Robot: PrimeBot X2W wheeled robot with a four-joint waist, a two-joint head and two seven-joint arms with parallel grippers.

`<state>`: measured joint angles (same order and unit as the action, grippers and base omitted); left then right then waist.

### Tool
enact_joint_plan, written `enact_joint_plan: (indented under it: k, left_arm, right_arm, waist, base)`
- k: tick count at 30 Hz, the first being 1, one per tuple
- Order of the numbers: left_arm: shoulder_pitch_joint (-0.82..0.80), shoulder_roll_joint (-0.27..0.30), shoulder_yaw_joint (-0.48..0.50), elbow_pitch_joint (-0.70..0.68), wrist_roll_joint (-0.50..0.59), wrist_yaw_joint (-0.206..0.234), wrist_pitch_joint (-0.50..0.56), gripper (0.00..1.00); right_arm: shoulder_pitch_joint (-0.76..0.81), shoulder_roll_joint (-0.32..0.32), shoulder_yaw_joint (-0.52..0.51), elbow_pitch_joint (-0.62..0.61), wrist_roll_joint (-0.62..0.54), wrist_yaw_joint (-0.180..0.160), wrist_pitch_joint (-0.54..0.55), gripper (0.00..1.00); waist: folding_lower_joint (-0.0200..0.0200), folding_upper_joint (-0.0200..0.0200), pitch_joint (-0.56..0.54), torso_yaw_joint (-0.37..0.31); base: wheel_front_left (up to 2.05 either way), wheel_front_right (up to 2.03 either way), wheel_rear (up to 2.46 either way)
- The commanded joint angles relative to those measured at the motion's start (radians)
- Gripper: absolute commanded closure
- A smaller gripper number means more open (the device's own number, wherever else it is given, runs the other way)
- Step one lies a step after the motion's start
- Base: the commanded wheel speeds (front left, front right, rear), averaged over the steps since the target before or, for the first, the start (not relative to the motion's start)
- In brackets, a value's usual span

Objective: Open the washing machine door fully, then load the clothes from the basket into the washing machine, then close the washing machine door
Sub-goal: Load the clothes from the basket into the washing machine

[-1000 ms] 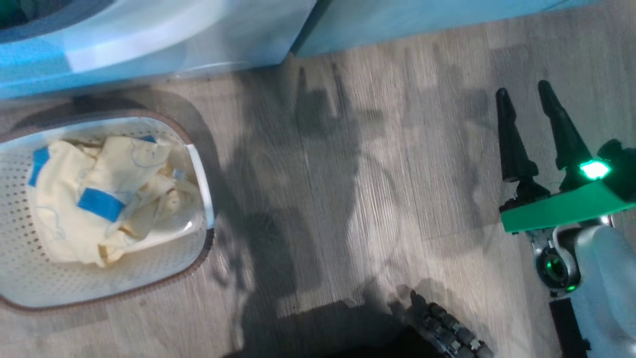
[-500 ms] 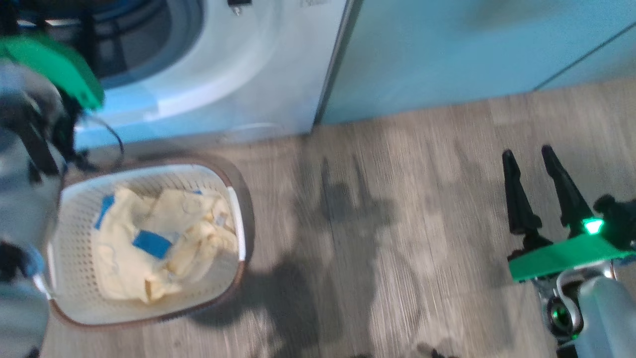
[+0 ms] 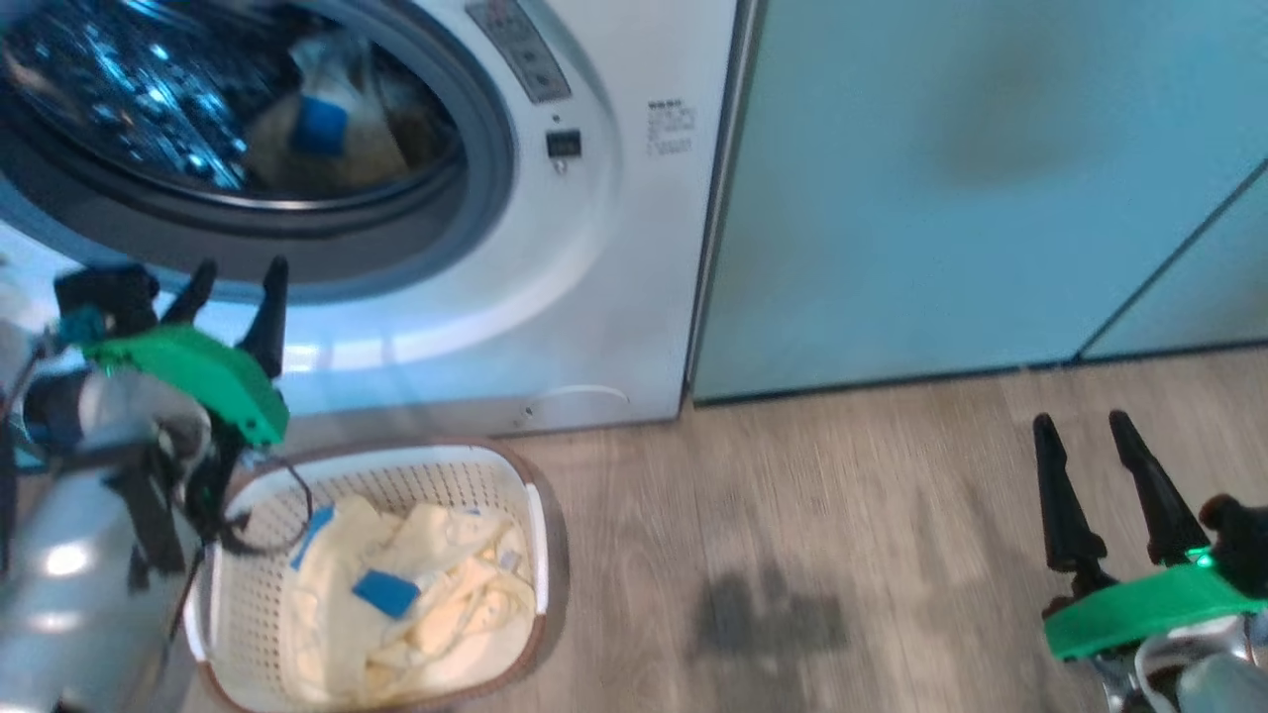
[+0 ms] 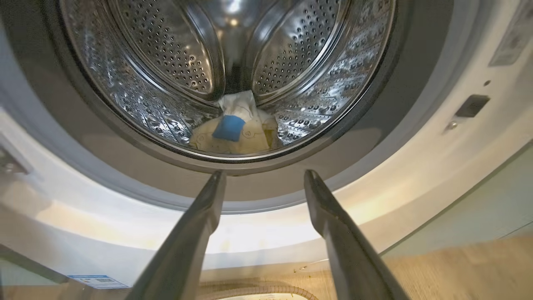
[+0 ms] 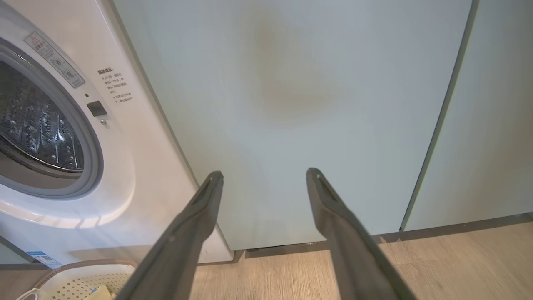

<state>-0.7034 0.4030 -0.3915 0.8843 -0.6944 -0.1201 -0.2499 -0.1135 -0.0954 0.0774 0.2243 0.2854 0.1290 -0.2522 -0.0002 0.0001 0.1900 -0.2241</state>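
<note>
Wood floor (image 3: 892, 515); clothes (image 3: 416, 604) lie in basket (image 3: 253, 619).

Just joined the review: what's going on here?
Loading is partway. One pale yellow garment with a blue patch lies in the steel drum of the washing machine; more clothes lie in the basket. The left gripper hangs open and empty before the drum mouth; the right gripper, open, idles by the teal cabinet.

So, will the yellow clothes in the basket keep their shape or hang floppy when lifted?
Probably floppy: the clothes lie crumpled in soft folds, so a pinch would likely lift one part while the rest dangles. They look thin and light. Folds overlap, so one garment may drag another.
</note>
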Motion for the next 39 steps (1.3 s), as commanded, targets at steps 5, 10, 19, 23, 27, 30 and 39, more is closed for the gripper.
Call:
enact_joint_plan:
  k: [5, 10, 19, 23, 27, 30, 39]
  left_arm:
    - [0.208, 0.045, 0.144, -0.207, 0.066, 0.022, -0.012, 0.0]
    - [0.382, 0.023, 0.25, -0.355, 0.119, 0.042, -0.012, 0.0]
    - [0.529, -0.031, 0.385, -0.508, 0.2, 0.037, -0.012, 0.0]
    - [0.55, -0.047, 0.41, -0.53, 0.22, 0.029, -0.012, 0.0]
    - [0.576, -0.08, 0.442, -0.556, 0.25, 0.019, -0.012, 0.0]
    - [0.59, -0.095, 0.462, -0.565, 0.26, 0.014, -0.012, 0.0]
    - [0.601, -0.128, 0.492, -0.583, 0.301, 0.002, -0.012, 0.0]
  right_arm:
    - [0.03, -0.021, 0.006, -0.03, -0.012, 0.002, -0.01, 0.0]
    - [0.059, -0.026, 0.009, -0.032, -0.014, 0.002, -0.01, 0.0]
    - [0.071, -0.034, -0.009, -0.042, -0.013, 0.002, -0.01, 0.0]
    - [0.072, -0.035, -0.014, -0.046, -0.015, 0.002, -0.01, 0.0]
    - [0.084, -0.035, -0.023, -0.052, -0.019, 0.002, -0.01, 0.0]
    - [0.085, -0.032, -0.023, -0.053, -0.019, 0.002, -0.01, 0.0]
    - [0.088, -0.032, -0.026, -0.048, -0.016, 0.002, -0.01, 0.0]
  waist:
    - [0.0002, -0.0001, -0.121, 0.039]
    - [0.0002, -0.0001, -0.168, 0.051]
    - [0.0002, -0.0001, -0.203, 0.074]
    - [0.0002, -0.0001, -0.208, 0.078]
    - [0.0002, -0.0001, -0.217, 0.088]
    - [0.0002, -0.0001, -0.215, 0.088]
    - [0.0002, -0.0001, -0.216, 0.097]
  base:
    - [0.0, 0.0, 0.0]
    - [0.0, 0.0, 0.0]
    - [0.0, 0.0, 0.0]
    - [0.0, 0.0, 0.0]
    - [0.0, 0.0, 0.0]
    - [0.0, 0.0, 0.0]
    - [0.0, 0.0, 0.0]
